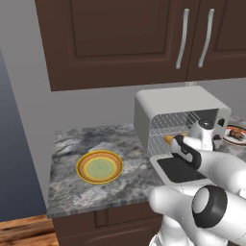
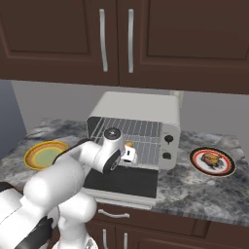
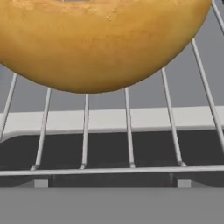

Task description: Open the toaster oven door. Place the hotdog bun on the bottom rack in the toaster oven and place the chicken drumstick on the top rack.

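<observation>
Hotdog bun (image 1: 169, 139) peeks out orange just beyond the gripper (image 1: 176, 142) at the toaster oven (image 1: 178, 103) mouth, the toaster oven door (image 1: 178, 169) lying flat below. From the right, the gripper (image 2: 128, 151) reaches over the bottom rack (image 2: 146, 151); chicken drumstick (image 2: 212, 159) waits well right on its plate (image 2: 213, 162). Hand camera: bun (image 3: 100, 41) looms over the rack wires (image 3: 128, 131); grip state, cannot tell.

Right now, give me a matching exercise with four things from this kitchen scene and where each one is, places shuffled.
Things:
1. hotdog bun
2. chicken drumstick
3. toaster oven door
4. yellow plate

Places:
A. folded down flat in front of the oven
B. on the patterned plate right of the oven
C. bare on the counter, left of the oven
D. over a wire rack at the oven mouth

Pairs: 1-D, 2-B, 3-A, 4-C
</observation>
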{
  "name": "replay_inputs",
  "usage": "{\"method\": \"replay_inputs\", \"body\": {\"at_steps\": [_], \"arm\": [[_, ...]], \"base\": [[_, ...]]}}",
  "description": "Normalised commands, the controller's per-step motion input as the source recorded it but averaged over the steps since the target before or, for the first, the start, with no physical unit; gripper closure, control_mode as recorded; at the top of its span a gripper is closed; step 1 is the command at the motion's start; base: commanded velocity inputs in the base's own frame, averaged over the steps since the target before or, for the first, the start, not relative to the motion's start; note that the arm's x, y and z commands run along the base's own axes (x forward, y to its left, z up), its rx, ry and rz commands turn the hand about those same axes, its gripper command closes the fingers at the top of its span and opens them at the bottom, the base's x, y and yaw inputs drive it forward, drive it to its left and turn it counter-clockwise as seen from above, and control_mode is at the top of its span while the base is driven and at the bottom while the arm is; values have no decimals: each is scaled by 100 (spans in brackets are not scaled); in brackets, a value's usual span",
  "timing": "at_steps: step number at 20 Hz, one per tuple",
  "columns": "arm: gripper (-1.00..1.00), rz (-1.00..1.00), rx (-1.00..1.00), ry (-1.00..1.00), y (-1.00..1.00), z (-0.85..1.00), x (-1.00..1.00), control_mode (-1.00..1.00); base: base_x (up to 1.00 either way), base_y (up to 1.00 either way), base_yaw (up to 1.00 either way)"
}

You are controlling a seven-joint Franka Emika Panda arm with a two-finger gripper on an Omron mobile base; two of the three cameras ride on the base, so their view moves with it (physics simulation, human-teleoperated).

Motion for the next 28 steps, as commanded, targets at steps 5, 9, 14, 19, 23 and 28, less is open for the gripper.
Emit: {"method": "replay_inputs", "body": {"at_steps": [5,9,14,19,23,28], "arm": [[-100,0,0,-4,0,5,27,-100],[-100,0,0,-3,0,9,26,-100],[-100,0,0,-1,0,3,20,-100],[-100,0,0,-5,-1,10,13,-100],[-100,0,0,-3,-4,3,1,-100],[-100,0,0,-3,-1,0,0,-100]], "base": [[0,0,0],[0,0,0],[0,0,0],[0,0,0],[0,0,0],[0,0,0]]}}
